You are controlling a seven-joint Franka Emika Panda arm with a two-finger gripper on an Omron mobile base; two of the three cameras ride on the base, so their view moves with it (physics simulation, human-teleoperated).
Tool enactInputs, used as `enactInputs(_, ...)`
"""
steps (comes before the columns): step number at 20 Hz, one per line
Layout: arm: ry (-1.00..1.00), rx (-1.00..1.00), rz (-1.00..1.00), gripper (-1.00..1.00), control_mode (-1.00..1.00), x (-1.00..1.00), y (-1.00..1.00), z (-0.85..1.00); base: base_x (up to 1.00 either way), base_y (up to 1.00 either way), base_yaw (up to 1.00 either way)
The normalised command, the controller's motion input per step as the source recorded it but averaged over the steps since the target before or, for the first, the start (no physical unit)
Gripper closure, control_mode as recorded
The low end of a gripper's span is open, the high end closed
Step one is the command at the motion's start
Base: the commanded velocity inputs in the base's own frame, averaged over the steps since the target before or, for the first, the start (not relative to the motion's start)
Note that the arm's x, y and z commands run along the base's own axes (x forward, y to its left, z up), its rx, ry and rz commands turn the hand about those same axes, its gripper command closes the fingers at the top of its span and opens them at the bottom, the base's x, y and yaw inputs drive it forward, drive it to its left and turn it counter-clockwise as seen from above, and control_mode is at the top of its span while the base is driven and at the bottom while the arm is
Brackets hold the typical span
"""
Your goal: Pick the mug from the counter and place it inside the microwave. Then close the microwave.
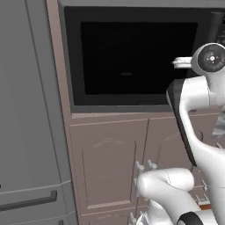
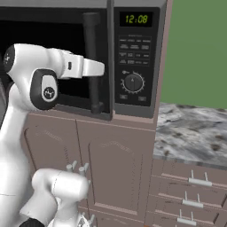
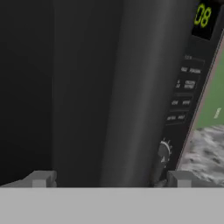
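Microwave point(image 2: 106, 57) is sitting shut in the brown cabinet wall point(image 1: 110, 154), black glass door point(image 1: 132, 57) facing the robot. Left of it a tall grey panel point(image 1: 26, 110) is standing; to the right the marbled counter point(image 2: 190, 128) is lying bare under a green wall point(image 2: 195, 48), drawers point(image 2: 190, 195) below. The right base view is showing green digits, buttons and dial point(image 2: 133, 82). In the hand view the gripper point(image 3: 111, 179) is pointing at the thick bar handle point(image 3: 140, 87), fingers point(image 3: 41, 178) spread wide, the bar between them. I cannot tell where the mug is.
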Motion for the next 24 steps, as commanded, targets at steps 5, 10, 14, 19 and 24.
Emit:
enactInputs(5,0.0,0.08,0.11,-1.0,-1.0,0.5,-0.26,0.0,0.0,0.0,0.0)
enactInputs(10,0.0,0.06,0.09,-1.0,-1.0,0.65,-0.21,0.0,0.0,0.0,0.0)
enactInputs(14,0.0,0.04,0.07,-1.0,-1.0,0.71,-0.14,0.0,0.0,0.0,0.0)
enactInputs(19,0.0,0.02,0.05,-1.0,-1.0,0.66,-0.1,0.0,0.0,0.0,0.0)
enactInputs(24,0.0,0.0,0.0,-1.0,-1.0,0.04,-0.01,0.0,0.0,0.0,0.0)
